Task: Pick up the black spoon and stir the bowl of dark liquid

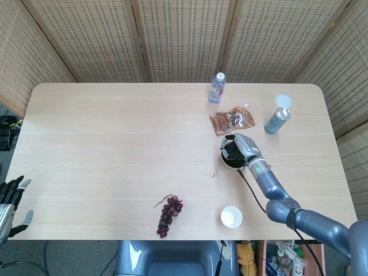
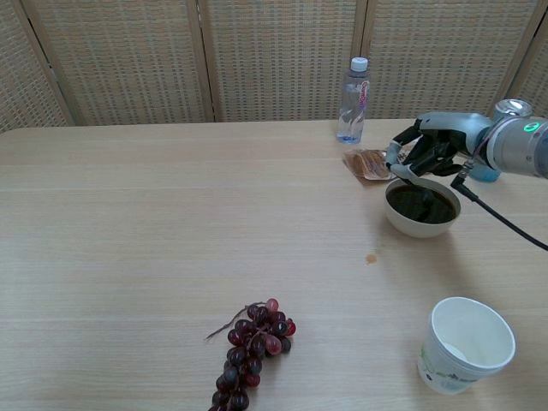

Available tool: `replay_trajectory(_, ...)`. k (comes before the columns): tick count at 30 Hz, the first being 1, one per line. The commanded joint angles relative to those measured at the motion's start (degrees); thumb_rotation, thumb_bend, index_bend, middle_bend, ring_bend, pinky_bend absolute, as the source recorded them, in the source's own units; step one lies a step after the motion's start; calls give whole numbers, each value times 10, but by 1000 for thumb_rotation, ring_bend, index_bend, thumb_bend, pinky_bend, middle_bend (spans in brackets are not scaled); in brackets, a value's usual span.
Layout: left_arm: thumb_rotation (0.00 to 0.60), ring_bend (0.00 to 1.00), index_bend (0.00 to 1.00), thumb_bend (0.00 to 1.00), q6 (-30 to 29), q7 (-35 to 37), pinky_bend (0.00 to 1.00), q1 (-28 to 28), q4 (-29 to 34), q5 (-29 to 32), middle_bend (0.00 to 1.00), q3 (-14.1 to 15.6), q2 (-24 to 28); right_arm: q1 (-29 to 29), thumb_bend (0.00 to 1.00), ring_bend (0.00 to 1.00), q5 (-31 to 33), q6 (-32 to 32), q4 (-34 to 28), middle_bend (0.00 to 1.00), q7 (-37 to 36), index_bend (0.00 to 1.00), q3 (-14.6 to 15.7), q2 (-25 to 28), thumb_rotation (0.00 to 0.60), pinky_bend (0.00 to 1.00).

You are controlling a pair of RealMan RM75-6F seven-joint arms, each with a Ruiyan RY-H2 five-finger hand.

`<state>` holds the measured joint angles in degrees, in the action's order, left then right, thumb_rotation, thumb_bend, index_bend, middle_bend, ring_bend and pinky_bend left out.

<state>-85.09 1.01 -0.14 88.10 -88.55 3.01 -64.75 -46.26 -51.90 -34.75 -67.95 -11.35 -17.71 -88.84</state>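
A white bowl (image 2: pixel 399 220) of dark liquid (image 2: pixel 418 208) stands right of the table's middle; in the head view only a bit of the bowl (image 1: pixel 223 158) shows under the hand. My right hand (image 2: pixel 425 147) (image 1: pixel 238 146) hovers just over the bowl and holds the black spoon (image 2: pixel 419 190), whose tip dips into the liquid. My left hand (image 1: pixel 11 200) hangs open off the table's front left edge, fingers spread, holding nothing.
A clear water bottle (image 2: pixel 354 101), a brown snack pouch (image 2: pixel 372 163) and a blue can (image 1: pixel 278 119) stand behind the bowl. A white paper cup (image 2: pixel 465 343) and a bunch of dark grapes (image 2: pixel 254 348) lie near the front. A small drip (image 2: pixel 372 257) marks the table.
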Motion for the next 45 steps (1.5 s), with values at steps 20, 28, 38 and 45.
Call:
replay_trajectory(20,600,0,0,440,5,-3,0,4,1,9,0,0,1,-33,969,1000,-14,47,118,987,-15,836,-3,-67,600,1000)
replay_trajectory(28,600,0,0,440,6,0,0,1,-2,7,0,-2,-1,-20,979,1000,-28,45,66,987,-16,836,5,-44,600,1000)
replay_trajectory(38,600,0,0,440,7,0,0,-2,-2,4,0,-3,-1,-1,979,1000,-26,43,28,987,-13,838,17,-11,600,1000)
replay_trajectory(45,600,0,0,440,8,-7,0,-1,3,6,0,-3,0,-8,979,1000,-19,53,60,987,-15,838,14,-16,600,1000)
